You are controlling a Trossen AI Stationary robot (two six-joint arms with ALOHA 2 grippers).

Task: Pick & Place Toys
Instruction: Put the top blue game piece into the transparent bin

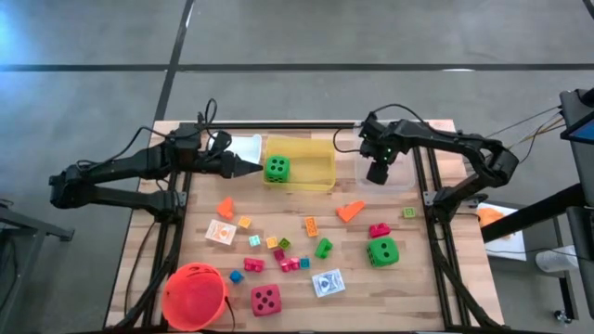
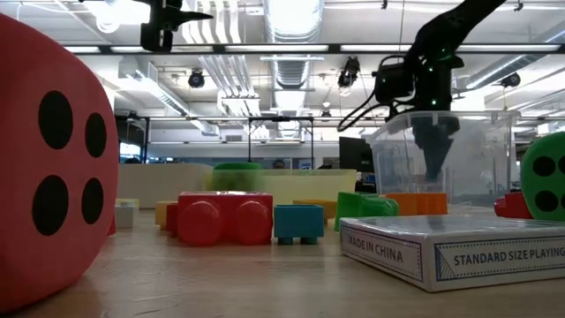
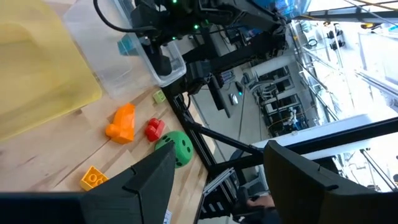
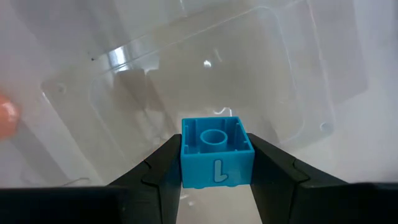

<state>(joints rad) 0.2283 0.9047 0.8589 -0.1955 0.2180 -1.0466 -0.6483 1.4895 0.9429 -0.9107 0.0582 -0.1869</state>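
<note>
Over the clear bin [image 4: 261,68], your right gripper [image 4: 216,163] pinches a blue block [image 4: 216,151].
Your left gripper [image 3: 214,180] gapes empty beside the yellow bin [image 1: 320,165], a green die [image 1: 277,168] inside.

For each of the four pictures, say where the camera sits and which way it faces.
High: overhead, straight down; both arms, yellow bin.
Low: table height, level across; red die, clear bin.
Left wrist: looks past open, empty left gripper toward the right arm.
Right wrist: looks into the clear bin; right gripper holds blue block.
Shared: blue block shows in both wrist views.
</note>
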